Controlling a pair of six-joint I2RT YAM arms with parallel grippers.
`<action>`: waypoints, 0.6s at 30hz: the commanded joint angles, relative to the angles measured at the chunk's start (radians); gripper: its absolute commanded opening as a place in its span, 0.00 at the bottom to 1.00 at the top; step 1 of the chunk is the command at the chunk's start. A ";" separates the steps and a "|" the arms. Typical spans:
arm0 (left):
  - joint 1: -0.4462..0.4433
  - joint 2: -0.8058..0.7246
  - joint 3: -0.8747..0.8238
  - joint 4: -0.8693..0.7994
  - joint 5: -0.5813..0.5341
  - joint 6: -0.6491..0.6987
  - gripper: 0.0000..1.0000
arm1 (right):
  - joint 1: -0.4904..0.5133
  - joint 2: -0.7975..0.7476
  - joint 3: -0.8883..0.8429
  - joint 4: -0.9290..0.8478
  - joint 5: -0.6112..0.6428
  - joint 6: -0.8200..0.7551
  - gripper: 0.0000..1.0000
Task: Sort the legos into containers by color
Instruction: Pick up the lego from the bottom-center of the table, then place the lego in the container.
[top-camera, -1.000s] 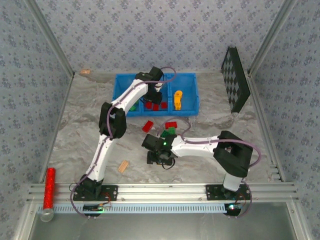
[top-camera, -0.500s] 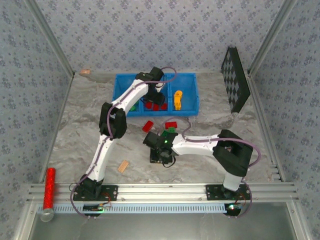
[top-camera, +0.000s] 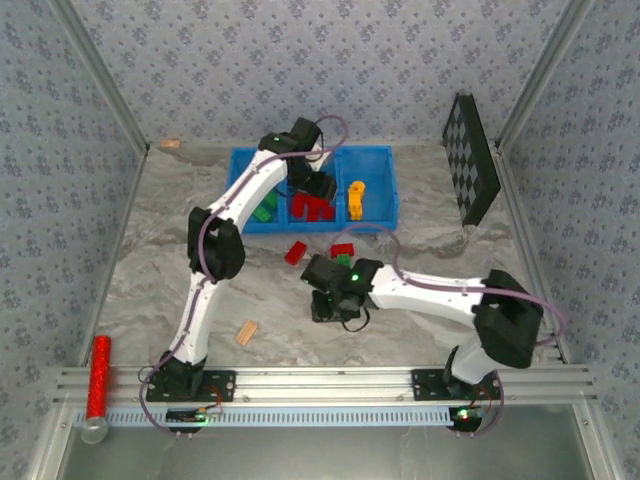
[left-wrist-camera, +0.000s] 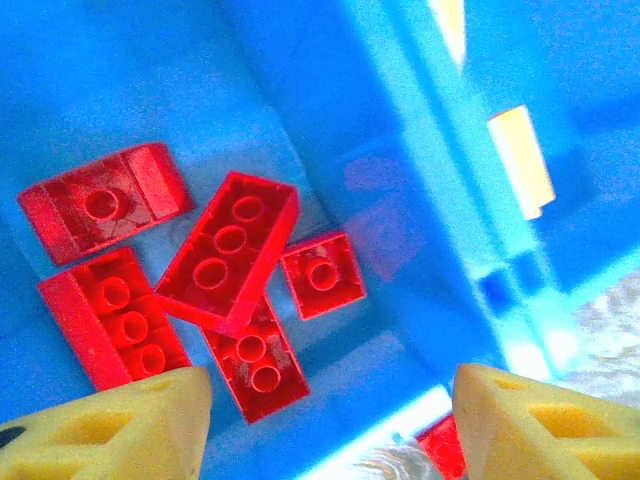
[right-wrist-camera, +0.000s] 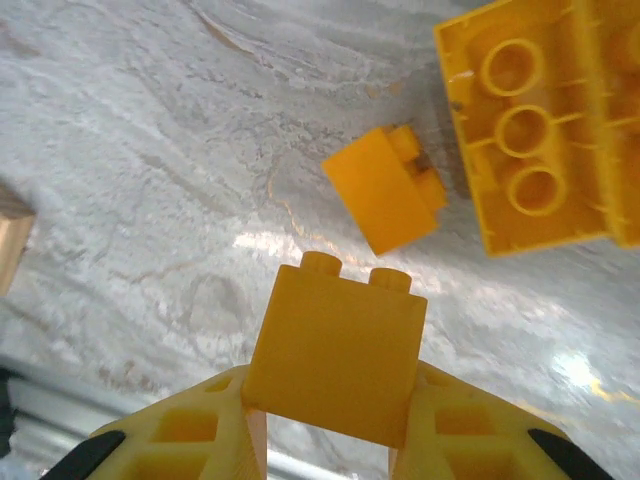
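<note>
Legos: sort partly done. An orange-yellow brick is held in the right claw, jaws shut on its lower sides, studs pointing away, over the desk. A small orange-yellow piece and a large upturned orange-yellow brick lie just beyond it. The left claw is open and empty above the middle compartment of the blue bin, where five red bricks lie piled.

Step in hand, as judged: the held brick is to be carried to the right compartment, where a yellow piece is stood.
- Lift is best taken straight up first, so the neighbours are not dragged.
- Path should be kept above the loose red bricks and the green brick lying between claw and bin, and clear of the left arm over the bin.
- The grip sits low on the brick, so a slow wrist turn is advised against pivoting.
- Release should be made low inside the walls, to stop a bounce-out.

No brand, label or writing can be read; stud tops are too blurred.
</note>
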 joint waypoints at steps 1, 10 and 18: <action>0.015 -0.088 0.037 -0.042 0.066 -0.017 0.65 | -0.047 -0.092 0.033 -0.152 0.045 -0.080 0.30; 0.016 -0.264 -0.127 -0.036 0.034 -0.001 0.70 | -0.367 -0.211 0.108 -0.192 0.050 -0.341 0.30; 0.013 -0.512 -0.498 0.024 0.009 -0.013 0.72 | -0.559 -0.055 0.282 -0.108 0.067 -0.549 0.29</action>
